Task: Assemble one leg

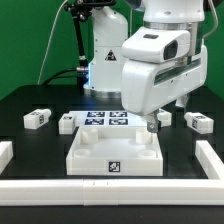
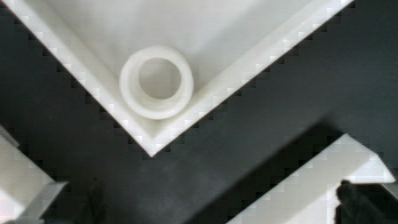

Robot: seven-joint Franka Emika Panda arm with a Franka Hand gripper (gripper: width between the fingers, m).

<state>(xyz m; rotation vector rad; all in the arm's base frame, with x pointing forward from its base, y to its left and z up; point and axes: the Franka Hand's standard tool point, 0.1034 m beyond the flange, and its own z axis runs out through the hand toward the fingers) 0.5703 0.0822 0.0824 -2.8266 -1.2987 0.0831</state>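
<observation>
Four white legs lie loose on the black table [image 1: 30,100], none held. The gripper [image 1: 150,124] hangs low by the front corner of the big white square top [image 1: 100,152], on the exterior view's right. In the wrist view its jaws stand wide apart w/ black table & a white border piece between them, so the hand is released & empty. That view also shows a round socket [image 2: 157,82] in the top's corner.

One leg [image 1: 163,118] sits just beside the gripper, another [image 1: 198,122] further right, and two more [image 1: 37,118] [image 1: 67,122] lie left of the marker board [image 1: 105,119].

Black & white square tags sit on each leg, on the top's front & on the marker board. No words can be read.
</observation>
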